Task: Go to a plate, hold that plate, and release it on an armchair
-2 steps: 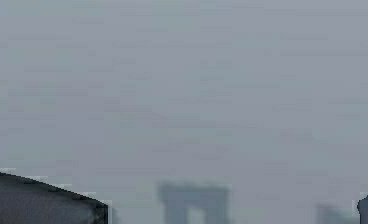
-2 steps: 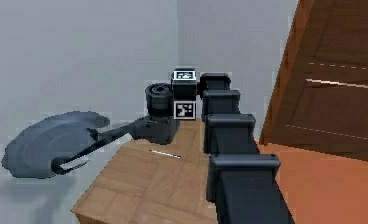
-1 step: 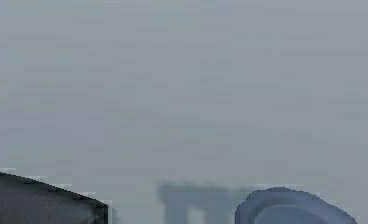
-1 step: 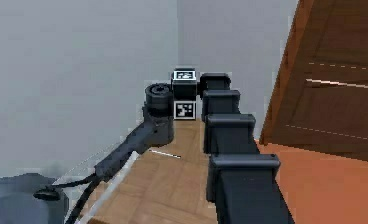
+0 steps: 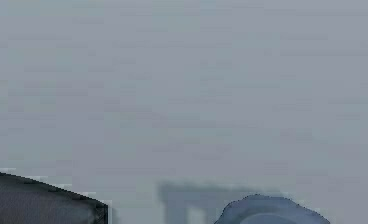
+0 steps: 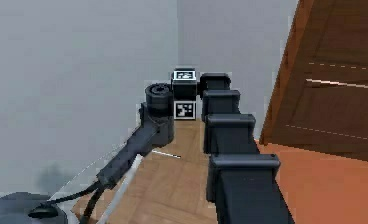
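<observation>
In the arm side view my arm (image 6: pixel 232 140) rises as a dark segmented bar toward a room corner, with the white marker squares (image 6: pixel 183 92) at its far end. Left of them sits the gripper's round dark body, and the gripper (image 6: pixel 104 182) slants down to the left over the wooden floor (image 6: pixel 172 185). Its far end runs into a dark grey shape (image 6: pixel 27 205) at the bottom left corner, so I cannot tell whether it holds anything. I can make out no plate or armchair by shape.
A brown wooden door (image 6: pixel 332 80) stands at the arm side view's right. Pale walls (image 6: pixel 72 70) meet in a corner just beyond the arm. The forward view faces a grey wall (image 5: pixel 182 80) up close, with a dark rounded object (image 5: pixel 42 200) at its bottom left.
</observation>
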